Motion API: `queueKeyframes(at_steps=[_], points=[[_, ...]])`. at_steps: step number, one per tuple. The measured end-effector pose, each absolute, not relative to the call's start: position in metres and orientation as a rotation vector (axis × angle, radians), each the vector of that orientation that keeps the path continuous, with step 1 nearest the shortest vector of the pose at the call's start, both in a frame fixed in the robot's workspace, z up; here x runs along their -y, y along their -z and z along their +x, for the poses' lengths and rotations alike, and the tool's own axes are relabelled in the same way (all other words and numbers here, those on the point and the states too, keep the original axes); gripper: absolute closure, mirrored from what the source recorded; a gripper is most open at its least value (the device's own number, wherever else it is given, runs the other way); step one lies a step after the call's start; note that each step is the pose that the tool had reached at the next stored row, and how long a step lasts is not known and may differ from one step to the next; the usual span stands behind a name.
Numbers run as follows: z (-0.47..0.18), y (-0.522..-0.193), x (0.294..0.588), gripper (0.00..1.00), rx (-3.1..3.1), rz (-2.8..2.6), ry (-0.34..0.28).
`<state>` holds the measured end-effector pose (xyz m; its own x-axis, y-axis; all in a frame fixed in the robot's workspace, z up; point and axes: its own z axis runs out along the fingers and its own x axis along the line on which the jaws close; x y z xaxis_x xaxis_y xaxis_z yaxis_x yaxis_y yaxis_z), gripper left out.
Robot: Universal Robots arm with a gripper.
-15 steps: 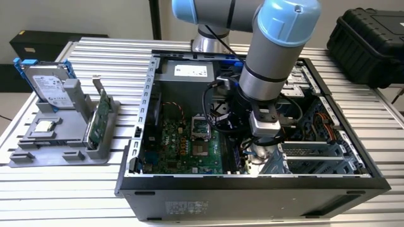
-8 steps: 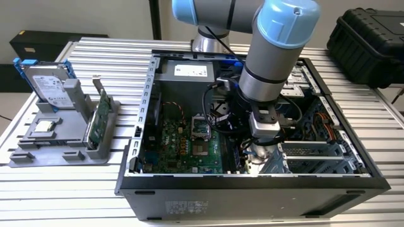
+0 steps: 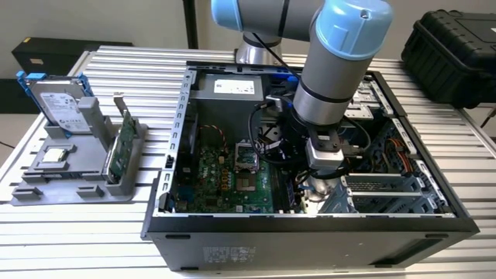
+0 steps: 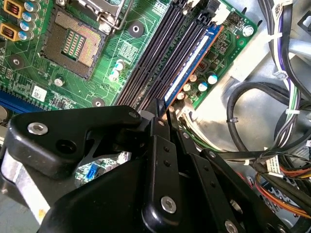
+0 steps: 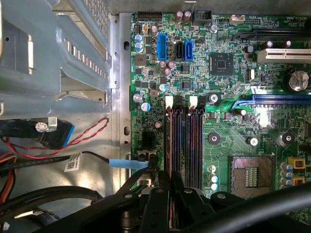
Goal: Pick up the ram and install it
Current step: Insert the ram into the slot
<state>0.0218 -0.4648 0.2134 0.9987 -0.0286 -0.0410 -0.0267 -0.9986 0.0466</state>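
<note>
1. The gripper (image 4: 164, 112) was seen in both wrist views lowered inside the open computer case (image 3: 310, 224), its black fingers (image 5: 163, 182) drawn close together over the memory slots (image 5: 184, 145).
2. The ram (image 4: 192, 65), a narrow stick with a blue label, was seen in the second wrist view standing on edge in the outermost slot, the one nearest the edge of the motherboard (image 4: 112, 58); its near end ran in between the fingertips, which appeared pinched on it.
3. Just beyond the gripper, the remaining parallel slots were seen lying side by side, with white latches (image 5: 169, 101) at their far ends in the first wrist view.
4. Past the slots, on the side away from the board edge, the bare processor socket (image 4: 73, 43) was seen on the green board.
5. On the other side of the gripper, bundled cables (image 4: 272, 111) were seen lying on the metal floor of the case.
6. In the exterior view the arm (image 3: 333, 64) was seen reaching down into the case from above.
7. Well apart from the gripper, at the exterior view's left, a grey holder (image 3: 69, 168) stood on the slatted table (image 3: 78, 238), with a silver hard drive (image 3: 58, 104) in blue rails and a green card (image 3: 118, 151) standing upright in it.
</note>
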Motion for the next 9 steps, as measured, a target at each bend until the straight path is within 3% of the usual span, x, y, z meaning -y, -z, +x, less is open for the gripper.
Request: queueKeyframes(at_steps=[8, 9], points=[[0.0218, -0.2133, 0.4648, 1.0, 0.043, 3.095, 0.065], [0.0218, -0.2129, 0.4646, 0.0, 0.043, 3.096, 0.064]])
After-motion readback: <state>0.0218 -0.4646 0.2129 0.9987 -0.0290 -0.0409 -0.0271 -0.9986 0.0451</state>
